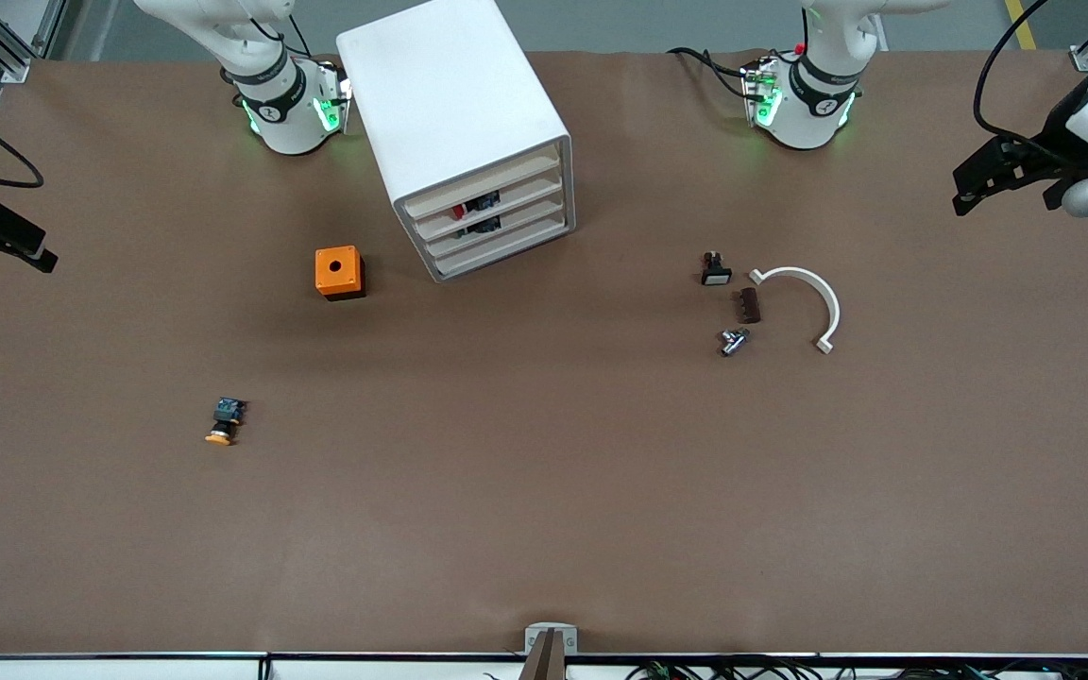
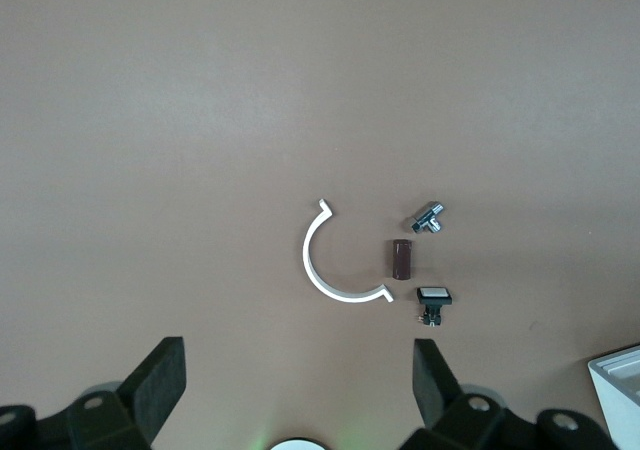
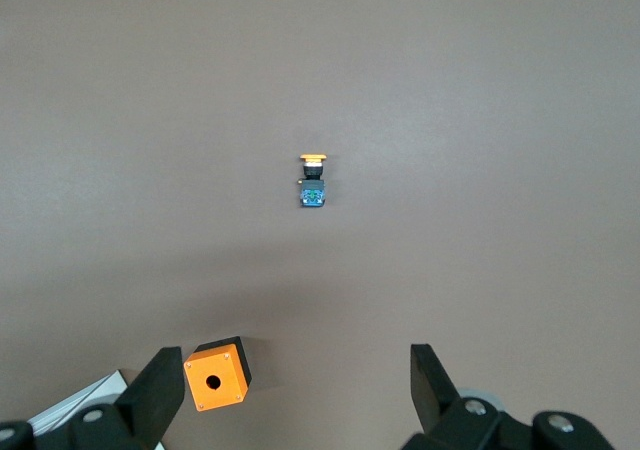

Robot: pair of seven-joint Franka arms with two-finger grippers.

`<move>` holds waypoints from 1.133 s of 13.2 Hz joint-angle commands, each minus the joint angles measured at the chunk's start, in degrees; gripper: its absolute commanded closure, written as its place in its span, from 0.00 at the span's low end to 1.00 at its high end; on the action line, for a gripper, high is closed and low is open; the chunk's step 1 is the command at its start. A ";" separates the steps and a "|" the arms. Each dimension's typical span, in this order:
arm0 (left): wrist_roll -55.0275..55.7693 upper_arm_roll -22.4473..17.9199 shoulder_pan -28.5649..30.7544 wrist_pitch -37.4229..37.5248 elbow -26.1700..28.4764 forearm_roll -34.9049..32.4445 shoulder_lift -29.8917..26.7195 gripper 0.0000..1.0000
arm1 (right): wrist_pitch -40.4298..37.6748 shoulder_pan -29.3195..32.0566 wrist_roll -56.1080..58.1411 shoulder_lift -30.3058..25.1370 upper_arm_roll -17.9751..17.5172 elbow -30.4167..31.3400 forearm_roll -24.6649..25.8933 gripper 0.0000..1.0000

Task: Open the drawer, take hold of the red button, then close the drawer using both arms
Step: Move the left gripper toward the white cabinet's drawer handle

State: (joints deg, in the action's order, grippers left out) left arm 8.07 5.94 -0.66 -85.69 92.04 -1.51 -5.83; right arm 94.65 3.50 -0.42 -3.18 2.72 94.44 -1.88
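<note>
So both arms are just parked up high at their own ends of the table, nothing in either hand. The left gripper has its fingers spread wide over the white curved clip, and the right gripper is just as wide open over the orange cube. All four drawers of the white cabinet are pushed in. The button shows its red cap inside the second drawer from the top.

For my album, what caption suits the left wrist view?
Open left tool above a white curved clip and three small parts.
</note>
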 commanded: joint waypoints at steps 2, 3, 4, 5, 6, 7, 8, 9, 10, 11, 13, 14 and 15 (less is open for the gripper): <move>0.18 0.12 -0.21 1.75 -1.25 0.46 0.55 0.00 | -0.26 1.24 -0.63 -0.87 -1.05 0.74 0.47 0.00; 0.45 0.30 -0.31 1.75 -1.43 0.02 1.42 0.00 | -0.26 1.24 -0.63 -0.87 -1.05 0.74 0.47 0.00; 0.37 0.39 -0.31 1.75 -2.47 0.02 2.30 0.00 | -0.26 1.24 -0.63 -0.87 -1.05 0.74 0.47 0.00; 0.37 0.56 -0.48 1.84 -4.13 0.02 4.14 0.00 | -0.35 1.24 -0.63 -0.87 -1.05 0.74 0.47 0.00; 0.46 0.56 -0.57 1.75 -4.41 0.02 5.64 0.00 | -0.26 1.24 -0.63 -0.87 -1.05 0.74 0.47 0.00; 0.28 0.56 -0.48 1.75 -4.33 0.02 7.39 0.00 | -0.35 1.24 -0.63 -0.87 -1.05 0.74 0.47 0.00; 0.63 0.56 -0.57 1.75 -4.24 0.28 8.89 0.00 | -0.35 1.24 -0.63 -0.87 -1.05 0.83 0.47 0.00; 0.81 0.65 -0.66 1.75 -4.15 0.80 9.77 0.00 | -0.26 1.24 -0.63 -0.87 -1.05 0.83 0.47 0.00; 1.85 0.65 -0.75 1.66 -4.41 1.42 11.00 0.00 | -0.26 1.24 -0.72 -0.87 -1.05 0.92 0.47 0.00; 3.69 0.65 -0.75 1.40 -4.68 3.08 12.58 0.00 | -0.26 1.16 -0.90 -0.87 -1.05 0.92 0.47 0.00; 5.11 0.65 -0.83 0.79 -4.68 5.98 15.66 0.00 | 0.00 0.98 -0.90 -0.69 -1.14 0.92 0.47 0.00; 5.38 0.65 -0.83 0.52 -4.59 6.78 16.80 0.00 | 0.09 0.98 -0.90 -0.60 -1.14 0.92 0.47 0.00; 5.99 0.74 -0.83 0.52 -4.59 8.18 17.60 0.00 | 0.18 0.89 -0.90 -0.43 -1.14 0.92 0.47 0.00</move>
State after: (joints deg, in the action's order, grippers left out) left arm 12.63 6.47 -1.44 -85.58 89.42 4.51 9.47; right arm 94.56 3.50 -0.46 -3.16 2.59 94.78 -1.88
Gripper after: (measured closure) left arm 0.000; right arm 0.000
